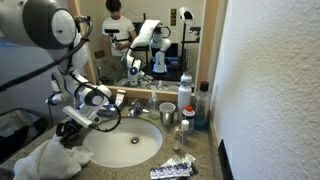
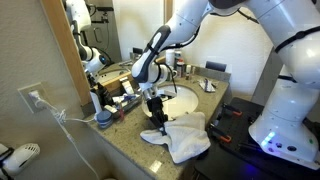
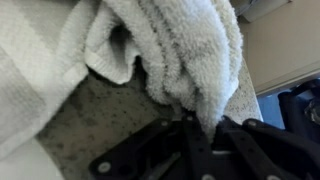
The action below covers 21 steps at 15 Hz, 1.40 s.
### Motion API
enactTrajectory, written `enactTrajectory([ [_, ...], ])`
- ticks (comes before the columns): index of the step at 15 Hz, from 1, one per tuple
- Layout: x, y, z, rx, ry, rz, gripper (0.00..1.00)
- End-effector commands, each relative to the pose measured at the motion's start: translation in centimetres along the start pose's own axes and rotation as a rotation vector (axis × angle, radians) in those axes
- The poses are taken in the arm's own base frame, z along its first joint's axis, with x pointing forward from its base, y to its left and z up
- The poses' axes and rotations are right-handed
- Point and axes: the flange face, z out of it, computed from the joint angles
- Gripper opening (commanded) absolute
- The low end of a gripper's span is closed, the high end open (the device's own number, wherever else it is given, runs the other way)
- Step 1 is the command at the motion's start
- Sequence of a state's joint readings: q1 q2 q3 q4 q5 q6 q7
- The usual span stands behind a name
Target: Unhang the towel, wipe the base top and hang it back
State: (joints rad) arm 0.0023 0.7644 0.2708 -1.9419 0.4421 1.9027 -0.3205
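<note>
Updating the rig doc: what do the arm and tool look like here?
Arm: glossy white rounded links with dark grey bands at the joints. A blue light glows on its white base. Tool: black and boxy, with angular black linkage fingers in the wrist view. No legible markings.

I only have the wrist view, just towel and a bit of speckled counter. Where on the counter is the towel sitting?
Observer: The towel is heaped at the front edge of the countertop, beside the sink.
Operator: Anything close that I might knock?
Observer: Some shiny packets lie at the front edge, on the far side of the sink from the towel.
Operator: And taller things?
Observer: The bottles stand further off, at the end of the counter by the side wall.
</note>
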Motion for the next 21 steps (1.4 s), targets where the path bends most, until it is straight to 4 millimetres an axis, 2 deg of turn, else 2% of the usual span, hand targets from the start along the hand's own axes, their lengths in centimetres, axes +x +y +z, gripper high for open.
enactTrajectory([
  [1,2.2,-2.2,1.3,-0.019,0.049,-0.085,0.04],
  [5,3.7,-4.4,1.1,-0.048,0.105,-0.147,0.04],
  [11,6.1,-6.9,-0.5,-0.1,0.27,-0.191,0.04],
  [14,6.7,-6.7,-1.4,-0.184,0.347,-0.208,0.04],
  [21,6.4,-5.0,-3.3,-0.301,0.436,-0.223,0.04],
])
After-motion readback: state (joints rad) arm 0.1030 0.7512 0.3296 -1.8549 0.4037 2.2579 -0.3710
